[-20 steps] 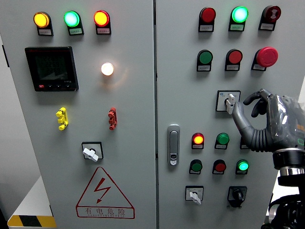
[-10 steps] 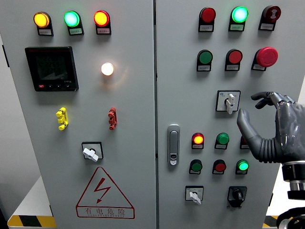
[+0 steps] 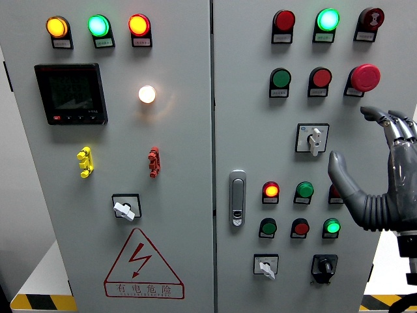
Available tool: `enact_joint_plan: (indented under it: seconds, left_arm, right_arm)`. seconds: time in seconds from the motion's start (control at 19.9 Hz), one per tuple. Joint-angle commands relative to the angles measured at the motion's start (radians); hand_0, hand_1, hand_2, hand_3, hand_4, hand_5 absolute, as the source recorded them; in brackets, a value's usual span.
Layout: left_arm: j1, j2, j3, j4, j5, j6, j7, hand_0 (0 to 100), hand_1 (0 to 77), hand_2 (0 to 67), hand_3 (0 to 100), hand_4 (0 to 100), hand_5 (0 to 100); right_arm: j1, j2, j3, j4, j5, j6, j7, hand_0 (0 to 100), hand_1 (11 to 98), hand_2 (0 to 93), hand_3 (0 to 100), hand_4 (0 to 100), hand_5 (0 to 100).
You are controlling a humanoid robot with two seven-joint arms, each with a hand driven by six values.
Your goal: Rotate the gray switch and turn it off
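Gray switch (image 3: 314, 139) sits on the panel just below the big red mushroom button (image 3: 365, 77), handle pointing down. My right hand (image 3: 381, 176) is beside it, fingers spread, holding nothing.

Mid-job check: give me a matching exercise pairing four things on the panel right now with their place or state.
Things:
1. gray switch
2. right hand
3. door handle
4. mushroom button

Descriptions:
A. red, upper right of the panel
B. open, off the panel parts
C. lever pointing straight down
D. beside the seam between the two doors

Pairs: 1-C, 2-B, 3-D, 4-A
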State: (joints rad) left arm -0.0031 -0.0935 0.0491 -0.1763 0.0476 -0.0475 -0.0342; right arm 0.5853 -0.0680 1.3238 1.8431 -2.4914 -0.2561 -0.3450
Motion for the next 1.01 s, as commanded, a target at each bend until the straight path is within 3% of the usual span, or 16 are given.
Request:
enact_joint_plan:
  seconds: [0.0,0.1,0.2,0.4,0.5,0.75,0.96]
  left_arm:
    - [0.000,0.000,0.000,0.000,0.000,0.000,0.000,0,0.0,10.1,21,12,13]
    - [0.000,0.000,0.000,0.000,0.000,0.000,0.000,0,0.0,10.1,21,12,13]
    - [0.000,0.000,0.000,0.000,0.000,0.000,0.000,0,0.0,10.1,21,12,13]
    - [0.000,0.000,0.000,0.000,0.000,0.000,-0.001,0,0.0,10.1,21,12,13]
    - [0.000,0.000,0.000,0.000,0.000,0.000,0.000,0,0.0,10.1,21,12,13]
    - [0.000,0.000,0.000,0.000,0.000,0.000,0.000,0,0.0,10.1,21,12,13]
    - [0.000,0.000,0.000,0.000,0.000,0.000,0.000,0,0.0,10.1,21,12,13]
  right_arm:
    - [-0.028,-0.0057,0.002,0.034,0.000,0.000,0.023,43,40.7,21.2,25,11,28]
    - [-0.051,-0.0072,0.008,0.057,-0.001,0.000,0.046,43,41.6,20.8,25,10,27]
    - [-0.058,-0.0194,0.009,0.071,-0.006,0.001,0.047,42,42.5,20.3,23,9,22]
    - [-0.062,-0.0317,0.014,0.090,-0.010,0.008,0.047,41,43.9,16.0,18,6,17]
    - [-0.064,-0.0348,0.015,0.091,-0.012,0.009,0.046,41,44.9,14.1,16,6,16]
    - [-0.070,-0.0348,0.015,0.110,-0.014,0.008,0.041,41,45.7,11.7,14,5,14]
    - [-0.122,-0.0302,0.017,0.140,-0.030,0.003,0.043,41,45.9,10.9,14,5,13]
